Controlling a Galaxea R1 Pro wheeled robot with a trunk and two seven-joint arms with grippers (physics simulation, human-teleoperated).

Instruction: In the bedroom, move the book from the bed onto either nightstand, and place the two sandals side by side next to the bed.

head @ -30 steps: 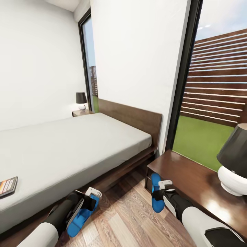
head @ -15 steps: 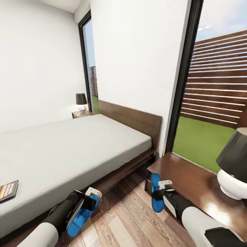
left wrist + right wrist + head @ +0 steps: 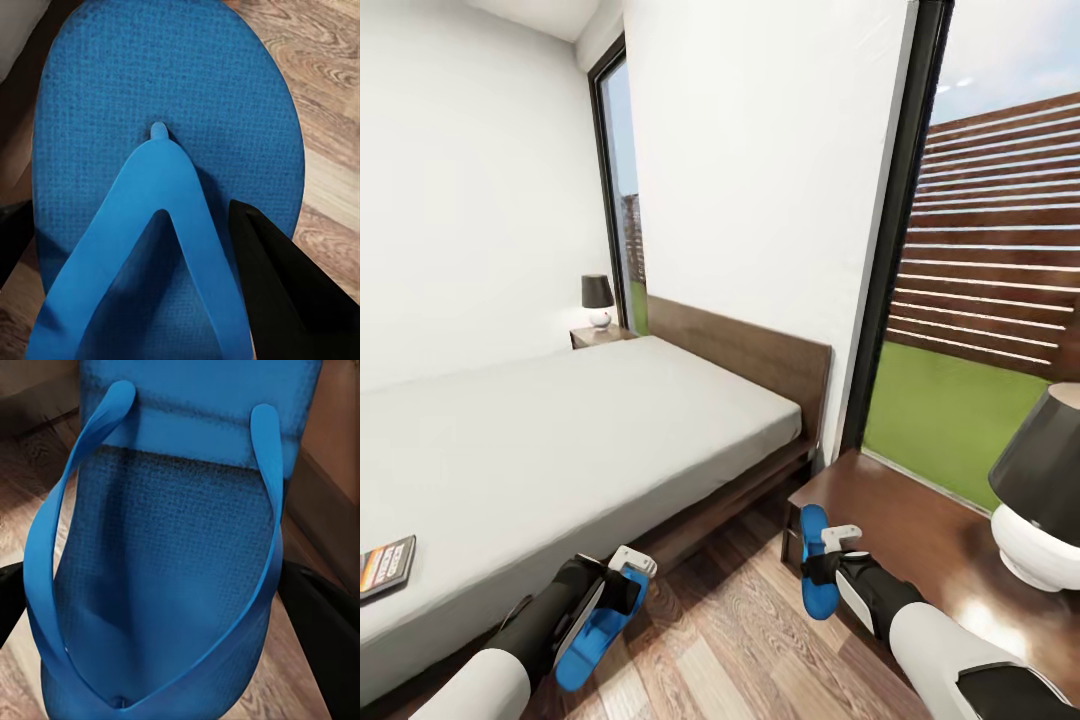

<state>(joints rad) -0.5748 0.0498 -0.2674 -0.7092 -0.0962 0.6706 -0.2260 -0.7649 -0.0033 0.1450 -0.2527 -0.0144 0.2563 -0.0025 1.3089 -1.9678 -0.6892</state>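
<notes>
Head view, from left to right: the book (image 3: 386, 566) lies flat on the grey mattress of the bed (image 3: 560, 430), close to its near edge. Just beside it, low over the wood-plank floor (image 3: 730, 640), the left gripper (image 3: 622, 585) has its fingers clamped on one blue sandal (image 3: 595, 625), which hangs at a slant alongside the bed frame. In the left wrist view that sandal (image 3: 157, 165) shows its strap and toe post, with a dark finger (image 3: 289, 292) pressed against its edge.

Further right, the right gripper (image 3: 830, 560) has its fingers closed on the second sandal (image 3: 816, 575), held upright just in front of the near nightstand (image 3: 900, 520). The right wrist view shows the second sandal (image 3: 172, 555) with its strap loop. A black-shaded lamp (image 3: 1040, 500) stands on that tabletop. A far nightstand (image 3: 596, 335) sits beyond the bed by the window.
</notes>
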